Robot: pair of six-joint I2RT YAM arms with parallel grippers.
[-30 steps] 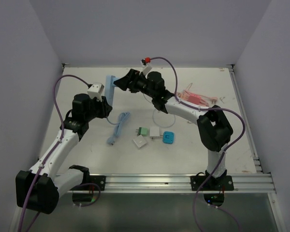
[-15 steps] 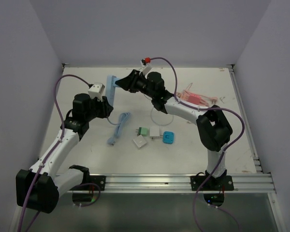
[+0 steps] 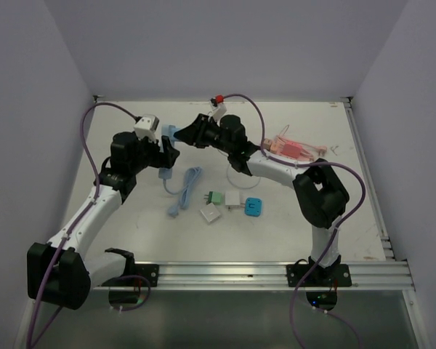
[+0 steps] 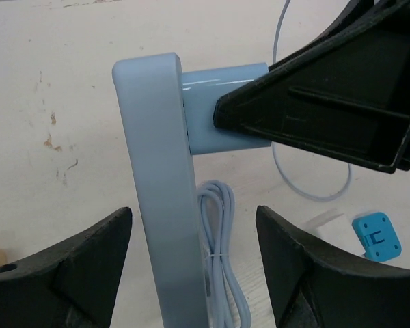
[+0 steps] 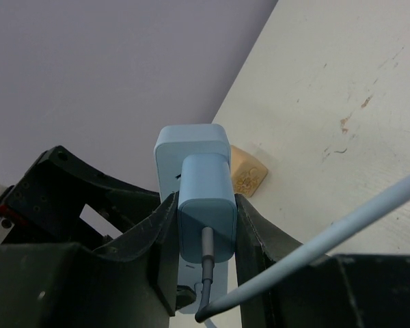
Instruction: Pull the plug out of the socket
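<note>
A light-blue socket (image 4: 157, 191) is held up off the table, a flat slab seen edge-on. The light-blue plug (image 4: 219, 109) sits against its face, still seated. My right gripper (image 5: 205, 232) is shut on the plug (image 5: 205, 212), one black finger (image 4: 328, 102) pressed on each side. The plug's grey cable (image 5: 328, 232) trails down from its back. My left gripper (image 4: 191, 266) is open, its fingers standing clear on either side of the socket's lower part. From above, the socket (image 3: 168, 132) shows between the left gripper (image 3: 167, 154) and the right gripper (image 3: 180, 133).
On the table below lie a coiled blue cable (image 3: 183, 190), a green plug (image 3: 215, 197), two white adapters (image 3: 211, 214), a blue square block (image 3: 254, 206) and a pink object (image 3: 294, 149) at the back right. A small tan block (image 5: 249, 174) lies beyond the socket.
My right gripper closed on the plug. My left gripper then opened off the socket, and that arm shifted up and to the right. The socket now shows shorter from above.
</note>
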